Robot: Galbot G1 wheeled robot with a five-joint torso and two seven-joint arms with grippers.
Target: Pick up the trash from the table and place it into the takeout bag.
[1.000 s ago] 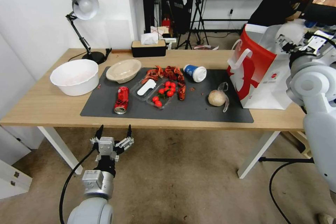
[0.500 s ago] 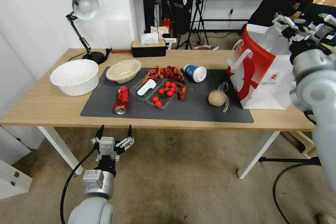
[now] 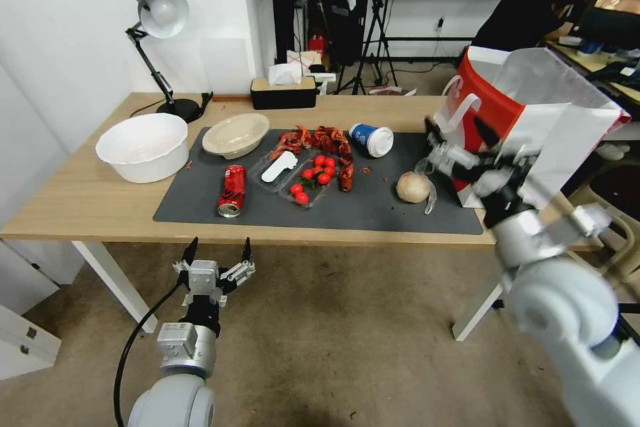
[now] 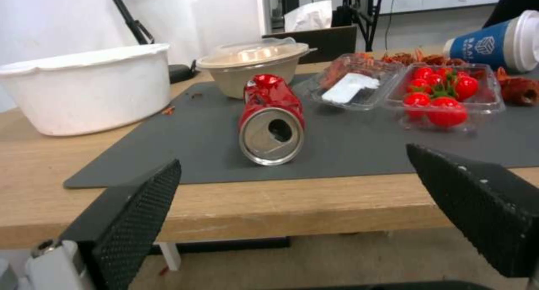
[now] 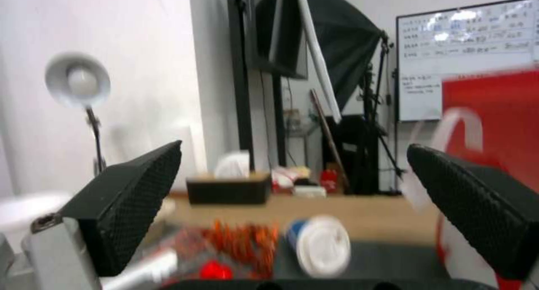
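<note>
Right gripper (image 3: 460,147) open by takeout bag (image 3: 507,113) | 1 can (image 3: 231,191) | 1 blue cup (image 3: 371,139)

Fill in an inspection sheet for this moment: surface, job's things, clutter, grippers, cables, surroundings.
Surface: light-wood table with dark grey mat.
Job's things: crushed red can, blue paper cup lying on its side, beige lidded bowl, wrapped beige ball, all on the mat; red-and-white takeout bag upright at the right end.
Clutter: white tub, tomato tray, crayfish shells.
Grippers: left gripper open below the table's front edge; right gripper open beside the bag.
Cables: black cable on the left arm.
Surroundings: desk lamp, tissue box.
</note>
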